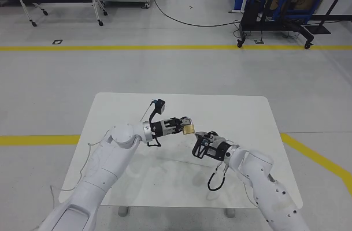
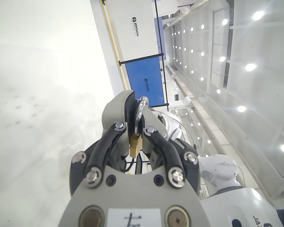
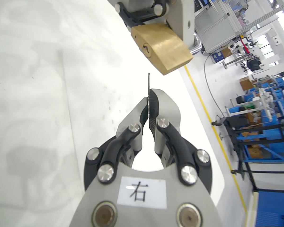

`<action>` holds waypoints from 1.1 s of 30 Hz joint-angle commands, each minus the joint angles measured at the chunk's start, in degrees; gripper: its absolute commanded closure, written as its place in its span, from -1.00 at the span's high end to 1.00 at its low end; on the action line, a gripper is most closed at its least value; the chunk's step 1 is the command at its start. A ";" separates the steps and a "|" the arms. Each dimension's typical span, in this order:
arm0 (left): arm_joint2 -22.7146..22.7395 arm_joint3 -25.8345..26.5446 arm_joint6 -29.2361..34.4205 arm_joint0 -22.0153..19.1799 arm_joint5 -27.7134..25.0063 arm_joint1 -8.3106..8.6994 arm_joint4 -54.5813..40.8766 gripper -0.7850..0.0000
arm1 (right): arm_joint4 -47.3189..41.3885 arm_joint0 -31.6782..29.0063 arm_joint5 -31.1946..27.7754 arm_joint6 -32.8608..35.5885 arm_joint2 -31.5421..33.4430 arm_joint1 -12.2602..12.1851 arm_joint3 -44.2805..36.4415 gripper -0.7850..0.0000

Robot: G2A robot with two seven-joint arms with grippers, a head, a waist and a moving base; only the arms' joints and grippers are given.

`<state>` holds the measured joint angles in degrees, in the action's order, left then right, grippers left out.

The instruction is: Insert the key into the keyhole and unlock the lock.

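A brass padlock (image 3: 162,47) with a steel shackle (image 2: 140,112) hangs in the air over the white table (image 1: 135,110). My left gripper (image 2: 138,108) is shut on the padlock, its fingers clamping the shackle. The keyhole (image 3: 145,48) faces my right gripper (image 3: 149,95), which is shut on a thin flat key (image 3: 148,83). The key's tip points at the lock body, a short gap below and beside the keyhole, not touching. From above, the padlock (image 1: 188,128) sits just left of and behind my right gripper (image 1: 201,141).
The table's right edge (image 1: 277,138) and yellow floor tape lie beyond my right arm. Carts and black stands sit on the floor far behind the table.
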<state>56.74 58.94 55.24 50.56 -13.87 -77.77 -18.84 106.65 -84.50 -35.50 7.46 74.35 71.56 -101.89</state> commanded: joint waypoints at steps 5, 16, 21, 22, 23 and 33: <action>-0.13 1.01 -2.31 0.55 0.18 0.22 2.92 -1.00 | -5.30 0.95 -1.65 0.35 0.82 -0.16 1.30 -1.00; -0.22 1.34 -4.68 0.81 2.08 0.35 4.96 -1.00 | -6.21 0.89 -0.65 0.57 0.47 -0.59 1.01 -1.00; -0.33 1.09 -5.69 0.75 3.79 0.28 5.01 -1.00 | -5.80 0.68 -0.09 0.71 0.27 -0.81 0.57 -1.00; -0.35 0.98 -5.82 0.72 4.03 0.27 5.05 -1.00 | -5.80 0.64 -0.04 0.69 0.25 -0.85 0.54 -1.00; -0.39 0.90 -5.92 0.65 4.31 0.26 5.13 -1.00 | -5.76 0.61 0.09 0.68 0.25 -0.90 0.49 -1.00; -0.83 1.11 -4.62 0.53 3.40 0.27 5.88 -1.00 | -3.41 1.31 1.16 3.45 -1.82 -1.11 1.03 -1.00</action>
<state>56.11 60.07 50.34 51.16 -10.56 -77.53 -13.59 102.97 -83.37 -34.42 10.48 72.83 70.45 -100.98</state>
